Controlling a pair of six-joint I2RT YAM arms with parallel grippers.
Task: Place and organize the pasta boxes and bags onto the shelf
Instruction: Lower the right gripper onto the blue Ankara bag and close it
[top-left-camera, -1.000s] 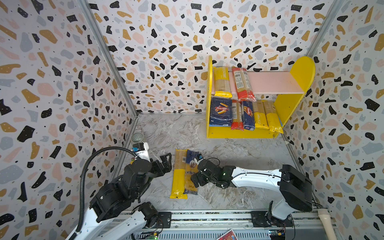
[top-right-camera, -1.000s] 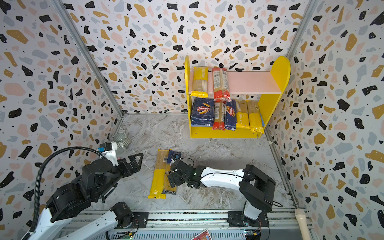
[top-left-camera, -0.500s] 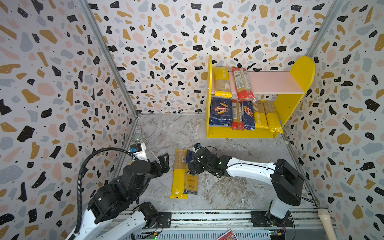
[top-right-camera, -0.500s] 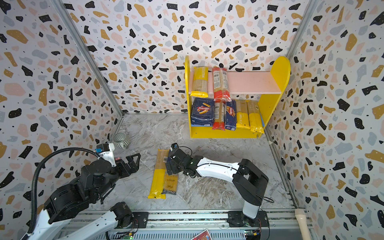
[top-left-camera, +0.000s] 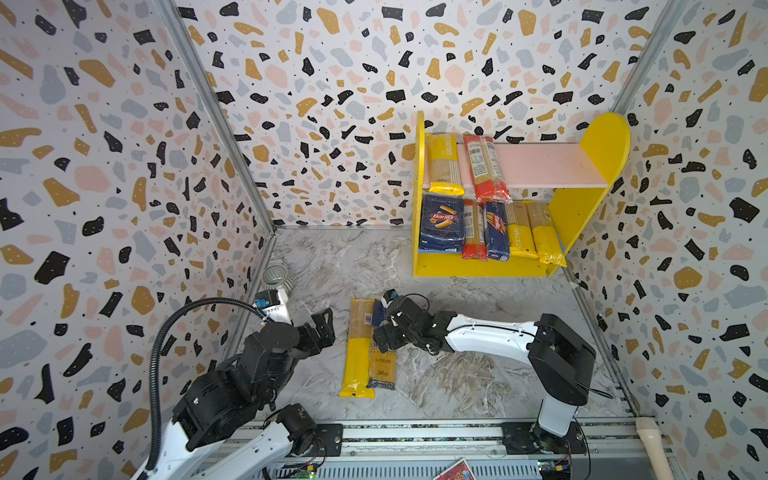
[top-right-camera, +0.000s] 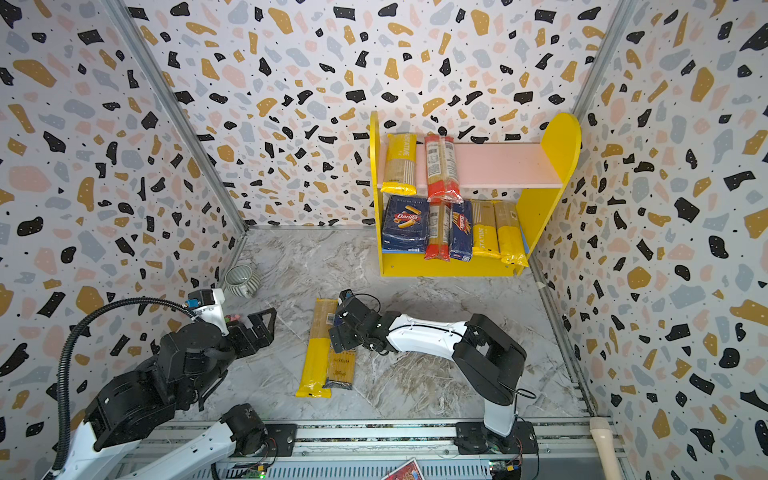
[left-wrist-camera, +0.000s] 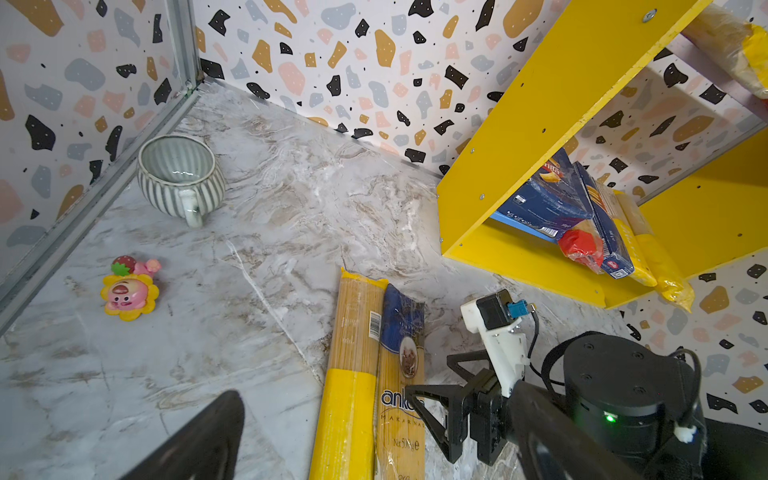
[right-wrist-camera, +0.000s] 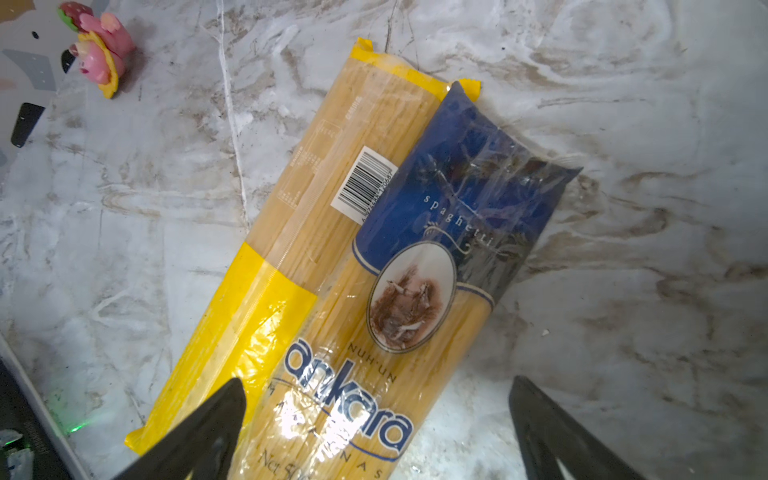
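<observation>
**Step in hand:** pick-up of one of the two bags left on the surface (top-left-camera: 457, 374).

**Hands:** The right hand (right-wrist-camera: 374, 436) is hovering low over the dark blue ankara bag (right-wrist-camera: 415, 291). Its jaws are standing wide apart and straddling the printed middle, and nothing is being held. Contact with the film cannot be confirmed. The left hand (top-left-camera: 326, 326) is waiting off to the side, jaws likewise apart and empty.

**Task item:** The ankara bag is lying flat with one end pointing towards the shelf (top-left-camera: 478, 270). It is pressing against a yellow-ended bag (top-left-camera: 356, 357) and appears to be overlapping that bag's edge. Its clear film is showing straight spaghetti and is glossy and wrinkled. It is probably slippery, and stiff only along its length.

**Shelf:** Seven items are already sitting on it. The pink upper board (top-left-camera: 548, 166) is showing bare room beside its two packs.

**Judgement:** The next move is calling for a descent and a closure across the ankara bag alone, clear of its neighbour, then a carry to the shelf.
</observation>
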